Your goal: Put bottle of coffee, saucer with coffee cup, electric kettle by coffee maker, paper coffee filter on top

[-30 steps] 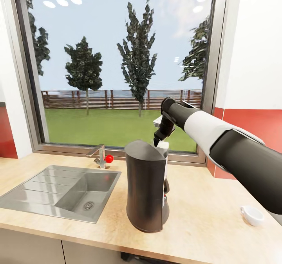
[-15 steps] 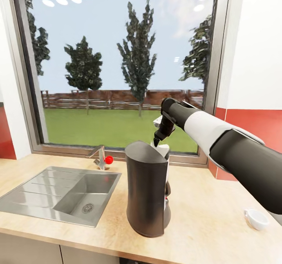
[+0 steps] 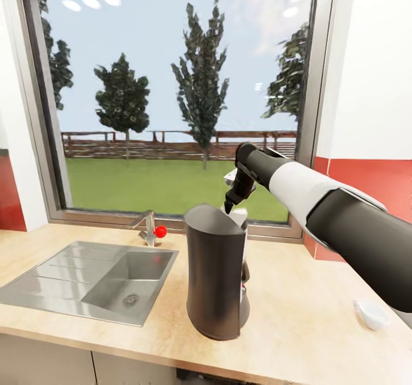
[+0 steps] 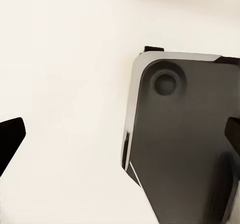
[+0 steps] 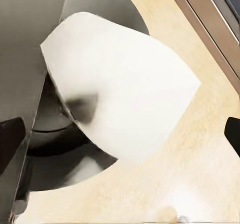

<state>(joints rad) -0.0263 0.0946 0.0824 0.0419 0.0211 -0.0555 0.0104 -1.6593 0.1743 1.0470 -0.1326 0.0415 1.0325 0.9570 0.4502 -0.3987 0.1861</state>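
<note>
We find no readable text, label, brand, number or sign on the coffee maker [image 3: 216, 276], the countertop [image 3: 297, 310] or any other surface.

The coffee maker [image 3: 215, 276] stands upright on the light wood-grain table [image 3: 297, 293], tall, dark grey and rounded, just right of the sink; the paper coffee filter [image 5: 122, 91] (a white folded cone) lies on the machine's top, tilted, its edge overhanging the table; a small white coffee cup [image 3: 371, 314] sits on the table, well apart at the right.
</note>
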